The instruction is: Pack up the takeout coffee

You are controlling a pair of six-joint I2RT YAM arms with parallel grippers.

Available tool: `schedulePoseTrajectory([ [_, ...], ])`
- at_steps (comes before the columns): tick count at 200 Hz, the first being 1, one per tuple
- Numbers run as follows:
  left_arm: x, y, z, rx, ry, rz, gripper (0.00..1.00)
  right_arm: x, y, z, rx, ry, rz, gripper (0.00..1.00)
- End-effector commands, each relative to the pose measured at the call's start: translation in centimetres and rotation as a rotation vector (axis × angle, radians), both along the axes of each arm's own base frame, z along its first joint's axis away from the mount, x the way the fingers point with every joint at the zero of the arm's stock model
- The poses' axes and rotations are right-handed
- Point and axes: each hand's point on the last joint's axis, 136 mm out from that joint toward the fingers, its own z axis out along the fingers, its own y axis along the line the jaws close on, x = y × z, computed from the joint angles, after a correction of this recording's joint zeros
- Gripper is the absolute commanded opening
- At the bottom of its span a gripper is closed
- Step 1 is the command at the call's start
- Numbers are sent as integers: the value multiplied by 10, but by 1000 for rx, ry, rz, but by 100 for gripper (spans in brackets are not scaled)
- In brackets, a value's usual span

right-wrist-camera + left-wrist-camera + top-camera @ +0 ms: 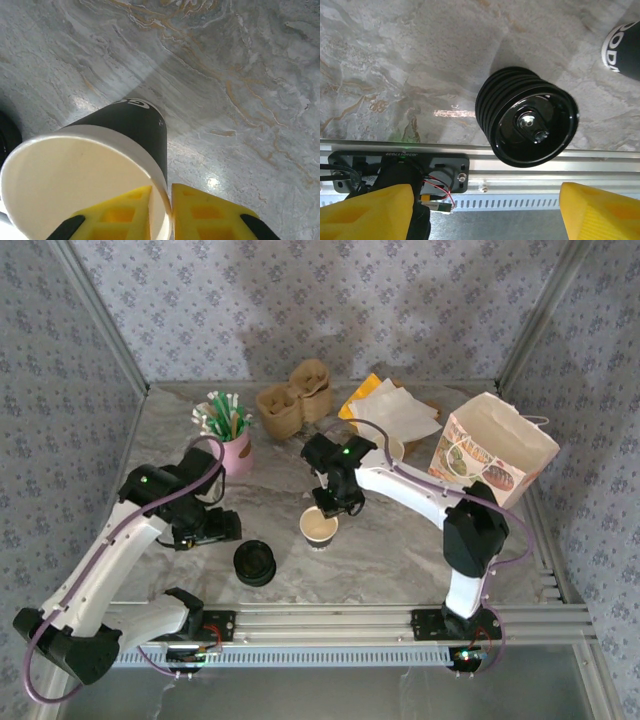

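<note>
While right fingers [115, 215] straddle the rim of the open cup [319, 528], grip unclear, and left fingers [370, 210] gape over the lids [254, 562], we judge lidding next: lift one off.

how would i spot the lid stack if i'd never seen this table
Find the marble table and look along its near edge, by the metal rail. Left of the open cup sits the lid stack: low, round and all black, the only ribbed pile there.

black lid pile [254, 562] front | pink straw cup [236, 450] left | pulp carriers [293, 400] back | paper bag [497, 448] right
</note>
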Motion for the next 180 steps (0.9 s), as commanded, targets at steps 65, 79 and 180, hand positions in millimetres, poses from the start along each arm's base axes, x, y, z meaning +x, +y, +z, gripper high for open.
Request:
schedulePoseTrajectory([
  [65,-9,-2,-23,63,74,-65,57,0,-1,99,181,-142,-60,42],
  [79,-12,-2,-28,115,98,-97,55,3,2,116,224,-173,-72,43],
  [180,-1,-34,-81,127,127,-151,51,8,6,146,314,-248,-126,47],
])
